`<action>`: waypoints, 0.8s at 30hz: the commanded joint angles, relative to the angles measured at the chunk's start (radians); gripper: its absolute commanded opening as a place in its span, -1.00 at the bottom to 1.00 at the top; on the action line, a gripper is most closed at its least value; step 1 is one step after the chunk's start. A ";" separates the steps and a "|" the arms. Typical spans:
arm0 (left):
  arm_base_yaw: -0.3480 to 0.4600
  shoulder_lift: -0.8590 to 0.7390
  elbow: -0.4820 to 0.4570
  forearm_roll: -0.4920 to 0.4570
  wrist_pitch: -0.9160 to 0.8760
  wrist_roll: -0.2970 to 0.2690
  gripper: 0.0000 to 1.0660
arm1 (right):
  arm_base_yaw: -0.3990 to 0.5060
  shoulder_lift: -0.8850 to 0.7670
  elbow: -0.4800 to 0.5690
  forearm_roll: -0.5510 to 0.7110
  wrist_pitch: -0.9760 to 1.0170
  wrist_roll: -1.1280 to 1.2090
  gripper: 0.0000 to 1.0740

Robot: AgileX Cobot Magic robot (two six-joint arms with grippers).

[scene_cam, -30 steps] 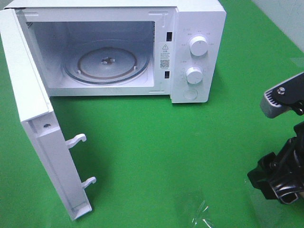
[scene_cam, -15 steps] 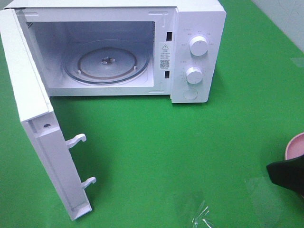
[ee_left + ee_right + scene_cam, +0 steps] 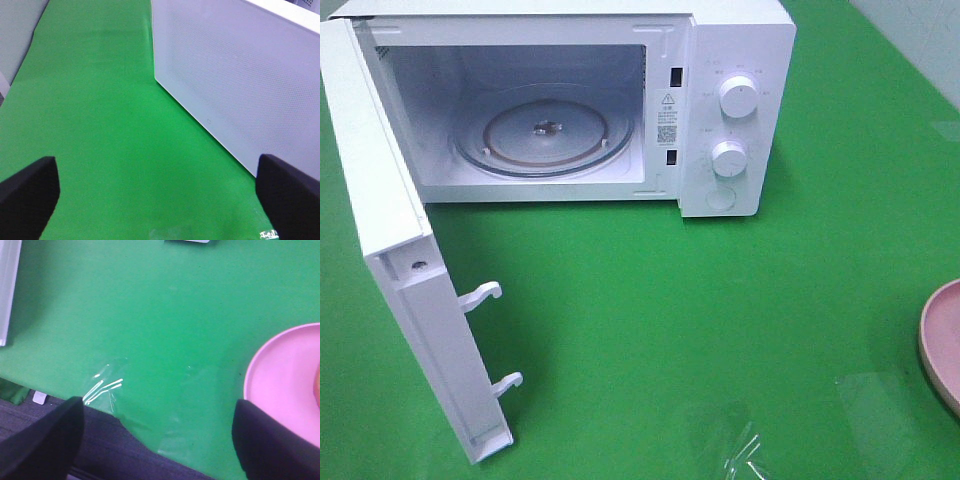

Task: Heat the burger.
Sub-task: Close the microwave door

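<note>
Nearby: open microwave (image 3: 720, 110), pink plate (image 3: 942, 345)

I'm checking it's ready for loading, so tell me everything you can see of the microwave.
The microwave is a white box standing on the green table cover. Its door is swung wide open to the left, with two hook latches sticking out of its edge. Inside, the round glass turntable lies bare. The front panel to the right of the opening carries two white knobs, one above the other, and a round button below. A warning sticker sits beside the opening. Nothing else touches it.
</note>
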 commanded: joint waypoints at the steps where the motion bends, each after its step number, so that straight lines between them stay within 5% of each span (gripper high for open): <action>1: 0.002 -0.019 0.004 -0.002 -0.001 -0.003 0.87 | -0.046 -0.052 -0.006 0.012 0.036 -0.051 0.42; 9: 0.002 -0.019 0.004 -0.002 -0.001 -0.003 0.87 | -0.206 -0.250 -0.005 0.009 0.047 -0.117 0.42; 24: 0.002 -0.020 0.004 -0.002 -0.001 -0.005 0.87 | -0.316 -0.418 0.014 0.000 0.077 -0.159 0.42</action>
